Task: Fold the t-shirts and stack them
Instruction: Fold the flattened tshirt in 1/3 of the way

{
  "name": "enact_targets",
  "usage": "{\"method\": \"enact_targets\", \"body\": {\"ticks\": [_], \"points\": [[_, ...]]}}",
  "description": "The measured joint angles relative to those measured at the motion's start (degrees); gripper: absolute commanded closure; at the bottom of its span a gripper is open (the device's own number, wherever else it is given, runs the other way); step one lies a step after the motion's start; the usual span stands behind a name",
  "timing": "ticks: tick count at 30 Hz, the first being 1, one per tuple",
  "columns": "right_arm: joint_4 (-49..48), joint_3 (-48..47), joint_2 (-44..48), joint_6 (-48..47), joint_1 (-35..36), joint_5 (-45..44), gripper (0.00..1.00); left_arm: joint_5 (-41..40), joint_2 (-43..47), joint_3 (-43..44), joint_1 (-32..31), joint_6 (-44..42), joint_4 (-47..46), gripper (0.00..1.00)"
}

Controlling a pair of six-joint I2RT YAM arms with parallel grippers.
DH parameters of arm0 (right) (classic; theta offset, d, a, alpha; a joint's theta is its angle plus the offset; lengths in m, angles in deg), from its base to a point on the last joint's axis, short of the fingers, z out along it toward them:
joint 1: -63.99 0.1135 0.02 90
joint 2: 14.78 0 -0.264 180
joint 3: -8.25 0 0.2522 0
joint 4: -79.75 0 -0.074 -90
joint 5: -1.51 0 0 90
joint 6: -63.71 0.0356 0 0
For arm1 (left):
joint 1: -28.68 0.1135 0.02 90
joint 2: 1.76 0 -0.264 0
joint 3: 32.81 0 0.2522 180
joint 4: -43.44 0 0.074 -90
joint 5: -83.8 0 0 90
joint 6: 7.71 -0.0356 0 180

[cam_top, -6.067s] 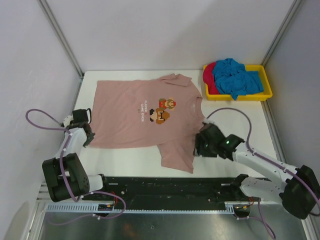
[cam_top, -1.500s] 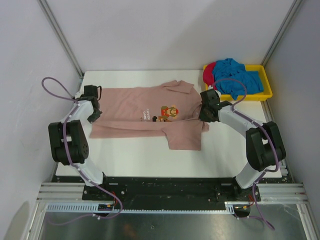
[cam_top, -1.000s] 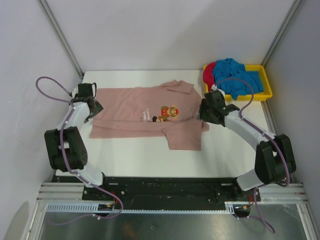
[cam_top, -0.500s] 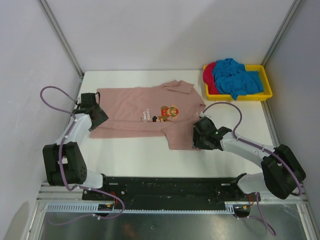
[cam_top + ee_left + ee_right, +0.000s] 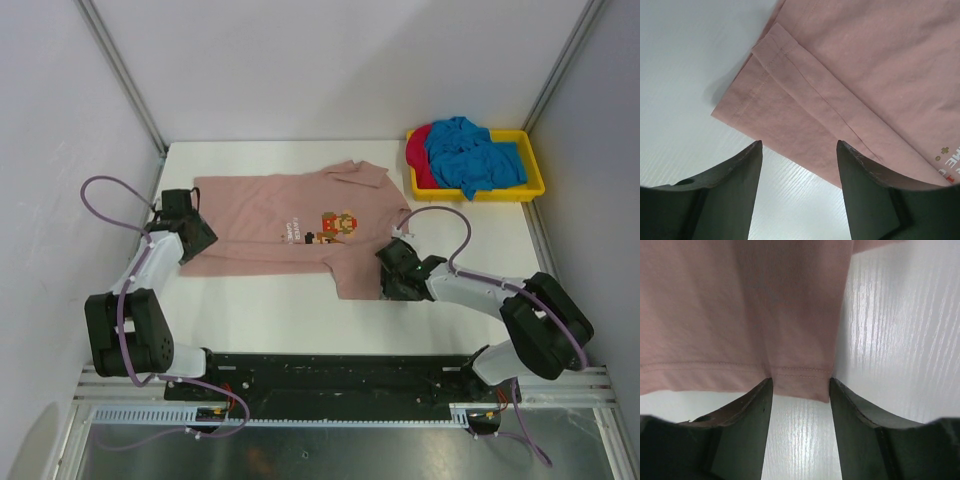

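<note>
A dusty pink t-shirt [image 5: 270,225] lies on the white table, folded over lengthwise, with one flap reaching toward the near edge. My left gripper [image 5: 192,245] sits at its left end. In the left wrist view that gripper [image 5: 799,150] is open just above the shirt's hemmed corner [image 5: 790,100], with nothing between the fingers. My right gripper [image 5: 388,283] is at the flap's near right corner. In the right wrist view it [image 5: 800,386] is open, with the stitched hem corner [image 5: 800,377] lying between the fingertips. Blue [image 5: 470,155] and red [image 5: 418,150] t-shirts lie crumpled in the tray.
A yellow plastic tray [image 5: 535,187] stands at the back right corner of the table. Grey walls with metal posts close off the back and both sides. White tabletop [image 5: 270,310] shows between the shirt and the arm bases.
My right gripper has come from the shirt's right end near the collar to the flap's near right corner, its jaws narrowing. The left gripper has shifted slightly nearer along the left edge.
</note>
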Motion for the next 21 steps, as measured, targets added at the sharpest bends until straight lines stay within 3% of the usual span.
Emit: {"method": "enact_targets", "body": {"ticks": [4,6,14,21], "points": [[-1.16,-0.09,-0.76,-0.15,0.22,-1.46,0.86,0.07,0.04,-0.57,0.00,0.00,-0.33,0.35],[-1.60,-0.39,-1.27,0.00,0.22,-1.62,0.97,0.09,0.04,-0.68,0.00,-0.02,-0.35,0.35],[0.61,-5.44,-2.29,-1.22,-0.04,-1.64,1.00,0.68,0.04,-0.68,0.00,-0.11,-1.01,0.35],[-1.60,-17.84,-4.83,-3.82,-5.49,-0.87,1.00,1.53,-0.26,-0.68,0.00,-0.50,-1.57,0.35]]}}
